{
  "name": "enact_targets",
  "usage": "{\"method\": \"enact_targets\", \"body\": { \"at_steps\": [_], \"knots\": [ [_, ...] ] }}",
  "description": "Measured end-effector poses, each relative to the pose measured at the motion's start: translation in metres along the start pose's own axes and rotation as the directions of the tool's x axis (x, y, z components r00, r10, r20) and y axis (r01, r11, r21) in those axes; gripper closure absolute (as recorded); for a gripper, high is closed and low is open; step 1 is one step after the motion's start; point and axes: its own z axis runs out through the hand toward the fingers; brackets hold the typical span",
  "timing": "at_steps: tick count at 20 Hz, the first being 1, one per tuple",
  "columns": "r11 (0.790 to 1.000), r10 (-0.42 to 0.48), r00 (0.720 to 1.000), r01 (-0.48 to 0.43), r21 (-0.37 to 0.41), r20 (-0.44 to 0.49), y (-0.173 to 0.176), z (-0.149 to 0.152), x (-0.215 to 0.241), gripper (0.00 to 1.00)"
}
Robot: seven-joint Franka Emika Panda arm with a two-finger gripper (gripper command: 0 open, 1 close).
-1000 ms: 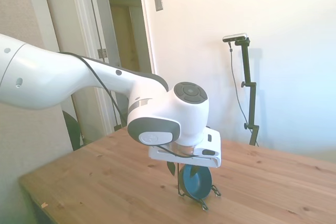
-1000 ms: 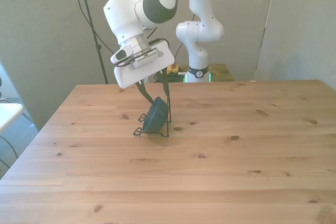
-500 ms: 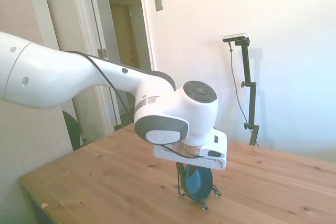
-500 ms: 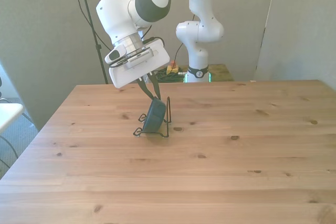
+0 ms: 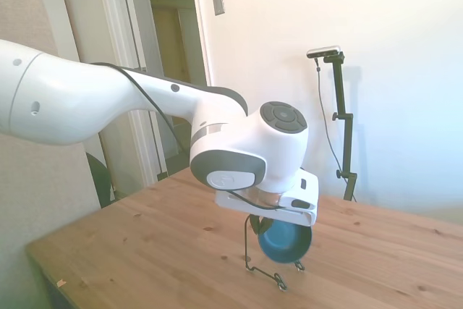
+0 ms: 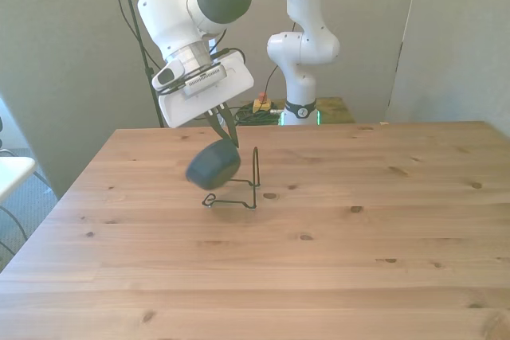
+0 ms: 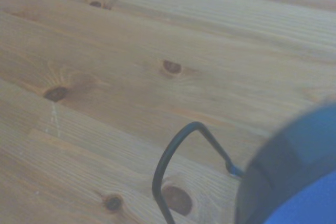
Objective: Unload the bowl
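The deep-blue bowl (image 6: 213, 165) (image 5: 284, 242) hangs tilted in the air, clear of the thin black wire stand (image 6: 241, 188) (image 5: 262, 269) and slightly toward the front view's left of it. My gripper (image 6: 228, 138) is shut on the bowl's rim from above. In the side view the fingers show below the white hand, at the bowl's rim. The wrist view shows the bowl's dark outside and blue inside (image 7: 294, 177) close up, with a loop of the wire stand (image 7: 178, 150) beside it over the wooden table.
The wire stand stands alone on the wooden table (image 6: 335, 260), near the middle toward the far edge. A doorway (image 5: 170, 70) shows behind the arm in the side view.
The bowl has come up out of the wire stand, gripped by my gripper, and moved up and toward the front view's left. The stand stays where it was.
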Motion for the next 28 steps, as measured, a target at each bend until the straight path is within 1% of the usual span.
{"method": "enact_targets", "body": {
  "at_steps": [4,7,10,13,17,20,24,28],
  "knots": [
    [1.000,-0.003,0.999,0.004,0.022,-0.051,-0.007,-0.029,-0.013,1.00],
    [0.999,-0.018,0.997,0.021,0.041,-0.072,-0.019,-0.046,-0.036,1.00],
    [0.998,-0.054,0.996,0.056,0.032,-0.065,-0.032,-0.053,-0.066,1.00],
    [0.994,-0.104,0.993,0.105,0.006,-0.060,-0.051,-0.050,-0.097,1.00],
    [0.985,-0.170,0.985,0.169,-0.030,-0.039,-0.078,-0.033,-0.132,1.00],
    [0.976,-0.207,0.978,0.207,-0.071,0.002,-0.099,-0.007,-0.152,1.00],
    [0.973,-0.188,0.979,0.197,-0.119,0.081,-0.108,0.033,-0.160,1.00],
    [0.976,-0.127,0.980,0.151,-0.158,0.152,-0.104,0.065,-0.149,1.00]
  ]
}}
